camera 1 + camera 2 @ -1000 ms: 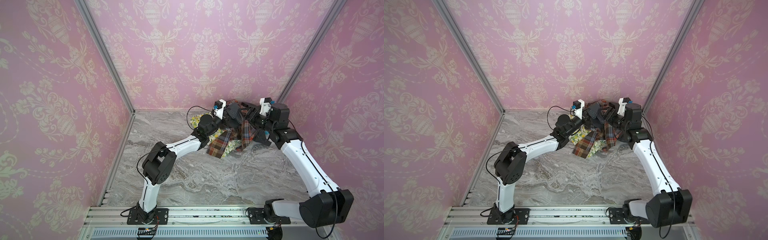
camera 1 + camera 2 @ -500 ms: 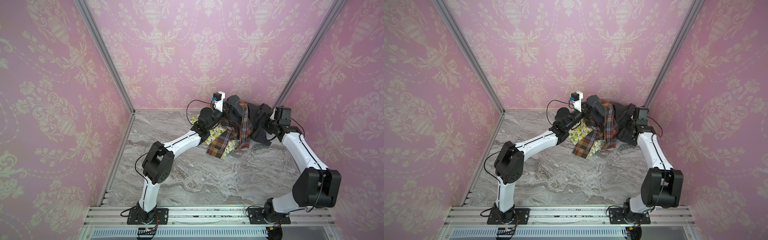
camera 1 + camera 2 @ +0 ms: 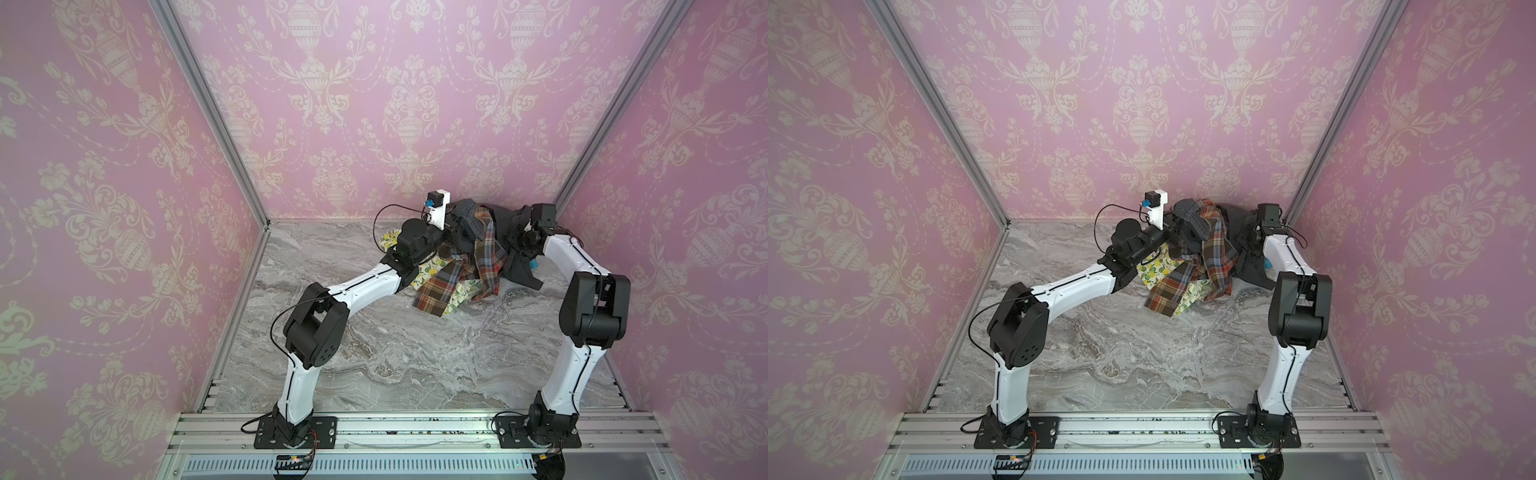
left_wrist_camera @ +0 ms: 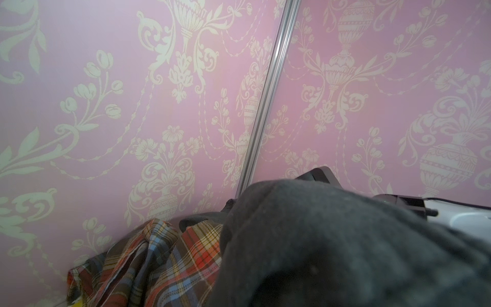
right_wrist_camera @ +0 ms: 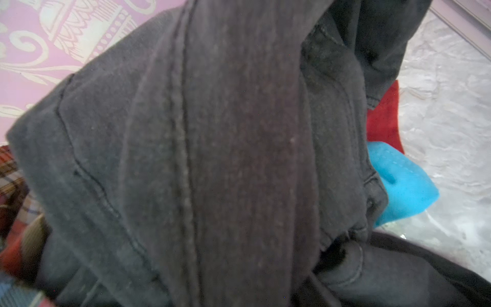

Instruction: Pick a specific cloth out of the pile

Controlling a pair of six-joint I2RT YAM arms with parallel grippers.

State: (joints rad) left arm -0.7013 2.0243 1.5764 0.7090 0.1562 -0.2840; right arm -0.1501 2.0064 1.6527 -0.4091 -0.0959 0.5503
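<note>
I am reaching both arms into the far corner of the worktop [image 3: 374, 332], where the pile [image 3: 453, 274] is lying. My left gripper [image 3: 457, 226] is sitting pinched shut in the cloth [image 3: 469, 214], raised above the worktop. The dark charcoal denim is bunching over it in a hump, so its fingers are hiding under the fabric, and in the left wrist view that grey hump is filling the near corner. From there the cloth is running across to my right gripper [image 3: 519, 237] and spilling down onto the worktop below it. The right gripper is pressing into the same cloth. Its wrist view is filling with stitched seams, and I cannot tell whether its jaws are apart or together. The plaid shirt [image 3: 486, 253] is draping over the cloth between my two grippers and hanging down to the worktop. The lemon-print cloth [image 3: 428, 270] is lying beneath my left gripper's wrist. Just beside my right gripper, the turquoise cloth [image 5: 403, 180] and the red cloth [image 5: 385, 119] are peeking out from under the denim's edge.
</note>
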